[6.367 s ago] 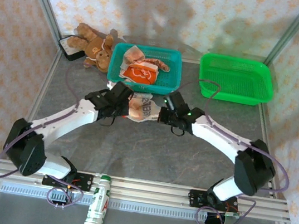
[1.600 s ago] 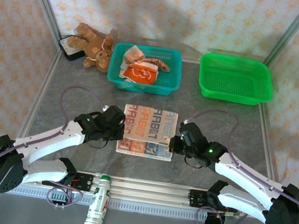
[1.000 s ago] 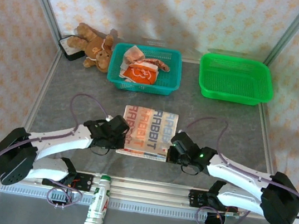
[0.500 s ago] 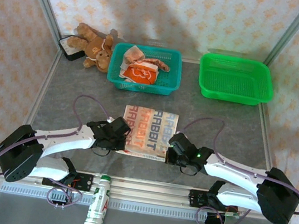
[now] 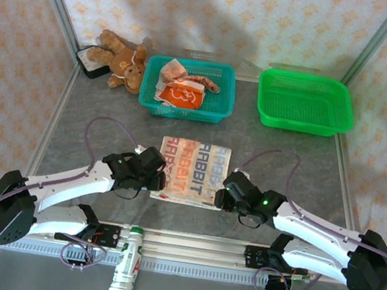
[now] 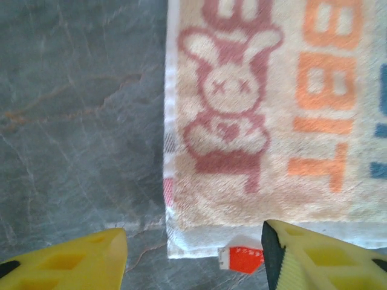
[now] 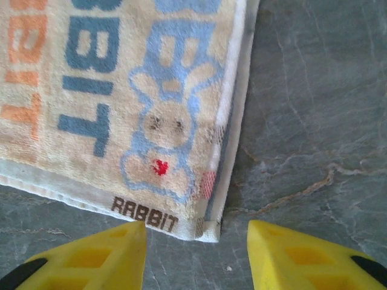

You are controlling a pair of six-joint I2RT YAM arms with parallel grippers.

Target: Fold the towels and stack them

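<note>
A cream towel (image 5: 192,172) with orange and blue RABBIT lettering lies folded flat on the grey table, its near edge between my two grippers. My left gripper (image 5: 158,182) is open at the towel's near left corner (image 6: 199,241). Its yellow fingers (image 6: 78,263) straddle that corner and its red tag (image 6: 245,258) without touching them. My right gripper (image 5: 220,197) is open at the near right corner (image 7: 208,226), and its fingers (image 7: 302,260) stand apart from the cloth. More towels (image 5: 180,93), orange and cream, lie crumpled in the teal basket (image 5: 217,108).
A green basket (image 5: 302,125) stands at the back right. A brown teddy bear (image 5: 121,59) lies left of the teal basket, beside a small black object (image 5: 89,61). A white bottle (image 5: 126,270) lies on the rail at the near edge.
Both grippers were shut on the towel's near corners. Now they are open, the corners lie on the table, and both grippers have moved down.
</note>
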